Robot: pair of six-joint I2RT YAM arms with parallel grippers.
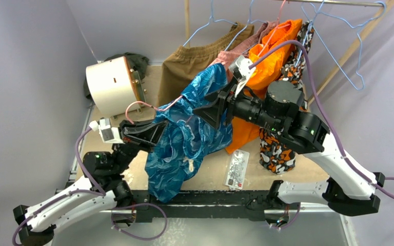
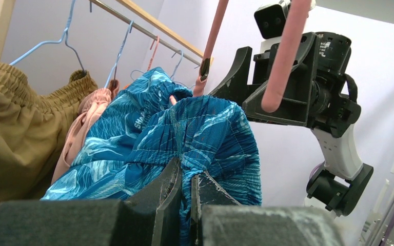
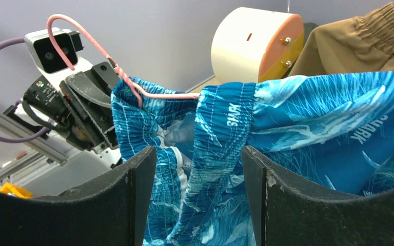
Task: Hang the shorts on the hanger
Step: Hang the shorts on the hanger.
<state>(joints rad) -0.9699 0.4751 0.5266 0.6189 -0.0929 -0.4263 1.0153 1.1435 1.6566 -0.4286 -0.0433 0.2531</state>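
Threading step: left gripper (image 2: 184, 177) jaws clenched on the shiny blue-and-teal patterned shorts (image 1: 184, 138), thin pink-red wire hanger above the jaws, mid-frame above the counter (image 1: 215, 174); right gripper (image 3: 200, 154) jaws released astride the waistband; next, probably pinch the waistband and draw it along the hanger.

Wavy blue-and-teal shorts (image 1: 184, 143), pink-red hanger (image 2: 286, 56), plain orange shorts (image 1: 277, 61).
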